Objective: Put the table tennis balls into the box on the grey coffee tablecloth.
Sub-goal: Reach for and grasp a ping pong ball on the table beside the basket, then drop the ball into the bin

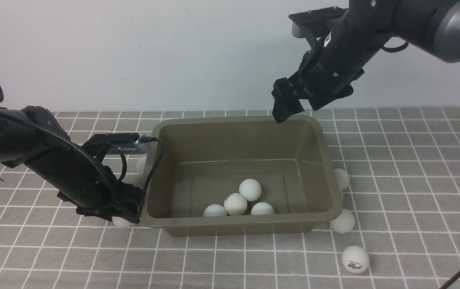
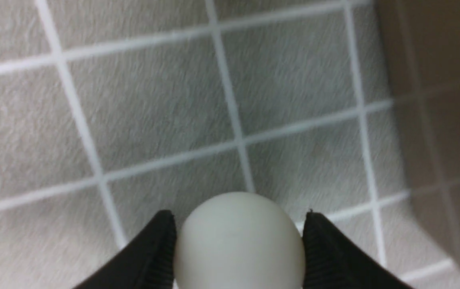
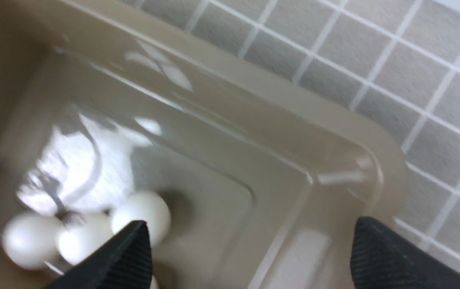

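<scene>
Pickup step here: the left gripper [image 2: 238,218] is pinching a table tennis ball [image 2: 238,249], fingers [image 2: 161,249] touching both its sides. The ball is sitting on the grey coffee tablecloth [image 1: 394,160] just beside the box's [image 1: 238,120] near-left corner. Next I'd say lift it over the rim. The right gripper [image 1: 290,110] is hanging wide open and empty above the far rim.

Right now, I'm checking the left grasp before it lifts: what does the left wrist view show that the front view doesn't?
Left wrist only: the left tool, fingers against both sides of one ball. Front only: four balls inside the box, three loose balls right of it, the right tool above its far rim. Both: that ball, the cloth, the box's wall.
</scene>
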`<state>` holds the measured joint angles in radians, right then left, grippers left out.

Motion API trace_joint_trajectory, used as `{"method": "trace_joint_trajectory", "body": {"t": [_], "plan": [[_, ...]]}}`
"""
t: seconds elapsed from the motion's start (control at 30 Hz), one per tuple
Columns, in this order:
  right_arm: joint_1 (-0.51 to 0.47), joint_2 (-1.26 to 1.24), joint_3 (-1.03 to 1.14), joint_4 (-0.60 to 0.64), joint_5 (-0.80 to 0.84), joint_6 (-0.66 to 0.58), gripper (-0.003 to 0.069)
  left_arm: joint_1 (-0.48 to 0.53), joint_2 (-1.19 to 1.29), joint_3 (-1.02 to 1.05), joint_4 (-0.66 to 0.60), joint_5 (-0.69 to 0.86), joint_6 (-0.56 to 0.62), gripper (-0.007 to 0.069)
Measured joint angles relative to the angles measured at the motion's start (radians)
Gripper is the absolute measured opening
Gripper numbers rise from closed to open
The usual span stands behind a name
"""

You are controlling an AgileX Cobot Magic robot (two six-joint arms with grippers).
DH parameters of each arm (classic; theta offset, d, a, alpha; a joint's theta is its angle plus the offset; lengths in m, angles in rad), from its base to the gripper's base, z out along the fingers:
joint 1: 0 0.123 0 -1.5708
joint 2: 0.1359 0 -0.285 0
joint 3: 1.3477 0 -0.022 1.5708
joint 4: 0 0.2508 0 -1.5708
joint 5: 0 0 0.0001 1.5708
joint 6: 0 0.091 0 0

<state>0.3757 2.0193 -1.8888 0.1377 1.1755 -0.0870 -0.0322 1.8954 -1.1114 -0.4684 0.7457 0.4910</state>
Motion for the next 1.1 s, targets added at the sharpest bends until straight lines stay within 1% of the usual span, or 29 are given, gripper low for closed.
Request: {"method": "trace_joint_trajectory", "body": {"t": [0.03,0.07,0.13,0.2,0.23,0.27,0.3,0.33,0.37,0.4,0.43,0.47,0.5,0.53,0.63,0.73,0.77,0.83,0.87,0.9,0.97,1.0,1.03,1.1], "plan": [[-0.005,-0.004,0.000,-0.019,0.026,0.001,0.0568,0.005,-0.010,-0.012,0.018,0.022,-0.015,0.0353],[-0.005,-0.004,0.000,-0.019,0.026,0.001,0.0568,0.005,-0.010,-0.012,0.023,0.026,-0.019,0.0353],[-0.031,-0.020,0.000,-0.054,0.059,0.005,0.0516,0.017,-0.055,-0.051,0.080,0.074,-0.064,0.0353],[-0.087,-0.058,0.014,-0.070,0.061,0.008,0.0407,0.023,-0.116,-0.103,0.126,0.120,-0.094,0.0353],[-0.087,-0.058,0.014,-0.070,0.061,0.008,0.0407,0.023,-0.116,-0.103,0.126,0.120,-0.094,0.0353],[-0.145,-0.104,0.047,-0.057,0.061,0.012,0.0318,0.020,-0.167,-0.147,0.137,0.141,-0.102,0.0353],[-0.173,-0.128,0.072,-0.044,0.061,0.012,0.0270,0.012,-0.191,-0.171,0.135,0.149,-0.105,0.0353],[-0.180,-0.140,0.085,-0.040,0.061,0.012,0.0246,0.010,-0.195,-0.176,0.135,0.152,-0.105,0.0353],[-0.242,-0.192,0.153,0.009,0.061,0.012,0.0146,-0.012,-0.218,-0.216,0.115,0.171,-0.112,0.0353],[-0.277,-0.238,0.227,0.049,0.061,0.001,0.0070,-0.037,-0.221,-0.251,0.090,0.189,-0.125,0.0353],[-0.298,-0.271,0.286,0.083,0.061,-0.014,0.0035,-0.058,-0.217,-0.275,0.069,0.202,-0.134,0.0353],[-0.309,-0.303,0.348,0.113,0.061,-0.036,0.0015,-0.081,-0.207,-0.296,0.057,0.219,-0.142,0.0353],[-0.310,-0.303,0.361,0.118,0.061,-0.041,0.0011,-0.086,-0.204,-0.300,0.056,0.221,-0.144,0.0353],[-0.312,-0.350,0.452,0.159,0.056,-0.068,-0.0002,-0.122,-0.182,-0.326,0.055,0.227,-0.149,0.0353],[-0.280,-0.419,0.632,0.229,0.020,-0.081,-0.0010,-0.198,-0.116,-0.368,0.072,0.238,-0.152,0.0353],[-0.244,-0.446,0.742,0.248,-0.001,-0.080,-0.0003,-0.247,-0.058,-0.388,0.098,0.240,-0.168,0.0353],[-0.225,-0.448,0.791,0.253,-0.016,-0.079,0.0013,-0.266,-0.031,-0.390,0.106,0.240,-0.184,0.0353],[-0.212,-0.448,0.820,0.254,-0.031,-0.079,0.0029,-0.282,-0.004,-0.390,0.113,0.240,-0.206,0.0353],[-0.190,-0.446,0.856,0.254,-0.056,-0.079,0.0067,-0.291,0.017,-0.390,0.116,0.240,-0.228,0.0368],[-0.179,-0.445,0.866,0.254,-0.068,-0.079,0.0089,-0.294,0.025,-0.390,0.118,0.240,-0.235,0.0380],[-0.149,-0.439,0.891,0.249,-0.113,-0.079,0.0157,-0.295,0.033,-0.396,0.127,0.241,-0.253,0.0469],[-0.137,-0.434,0.895,0.241,-0.135,-0.079,0.0205,-0.293,0.033,-0.406,0.137,0.245,-0.257,0.0511],[-0.133,-0.432,0.896,0.239,-0.146,-0.079,0.0213,-0.292,0.033,-0.409,0.139,0.247,-0.258,0.0519],[-0.114,-0.415,0.898,0.215,-0.192,-0.079,0.0315,-0.281,0.033,-0.459,0.164,0.273,-0.278,0.0594]]}}
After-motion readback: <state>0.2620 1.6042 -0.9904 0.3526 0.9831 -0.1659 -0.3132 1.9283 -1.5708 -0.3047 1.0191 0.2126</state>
